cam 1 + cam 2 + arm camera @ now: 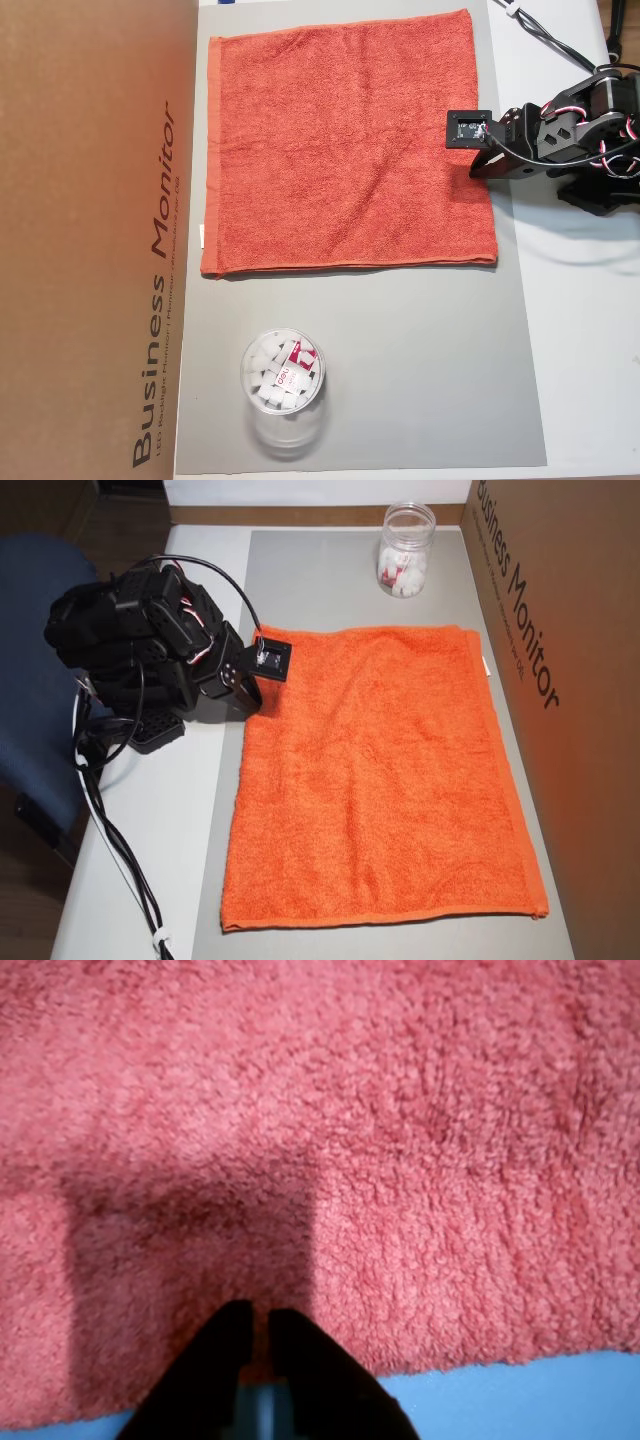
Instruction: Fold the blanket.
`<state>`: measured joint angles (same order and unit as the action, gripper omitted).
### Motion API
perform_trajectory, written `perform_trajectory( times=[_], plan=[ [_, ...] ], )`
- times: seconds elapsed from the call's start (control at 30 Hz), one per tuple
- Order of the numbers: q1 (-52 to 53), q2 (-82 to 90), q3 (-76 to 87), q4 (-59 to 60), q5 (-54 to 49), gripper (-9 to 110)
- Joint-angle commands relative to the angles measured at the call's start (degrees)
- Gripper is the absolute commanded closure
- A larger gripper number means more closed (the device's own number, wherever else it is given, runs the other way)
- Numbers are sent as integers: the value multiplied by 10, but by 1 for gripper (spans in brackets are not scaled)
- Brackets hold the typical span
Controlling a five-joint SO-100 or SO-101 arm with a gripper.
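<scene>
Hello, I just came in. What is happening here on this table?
A small robot arm is folding an orange-red blanket. The blanket lies flat on a grey mat, folded in half. The arm's hand is low at the blanket's edge nearest the arm, its two fingers almost closed, with a little cloth showing between the tips. A clear plastic cup with small white pieces inside stands apart from the blanket, and a brown cardboard box lies along the far side.

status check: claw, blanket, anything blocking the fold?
Claw nearly closed, low over the blanket near its edge; grip unconfirmed. Blanket flat, folded in half on the grey mat. Clear cup and cardboard box sit off the blanket.
</scene>
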<state>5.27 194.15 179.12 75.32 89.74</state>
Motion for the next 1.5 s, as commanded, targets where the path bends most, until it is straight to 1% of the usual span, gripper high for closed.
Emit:
perform_trajectory(
  times=[0.0, 0.5, 0.7, 1.07, 1.47],
  plan=[
    [-3, 0, -4, 1, -4, 101],
    [9, -1, -116, 7, -5, 101],
    [40, -9, -153, 7, -5, 101],
    [96, -155, -301, 7, 2, 101],
    [185, -251, -433, 7, 4, 101]
  ],
)
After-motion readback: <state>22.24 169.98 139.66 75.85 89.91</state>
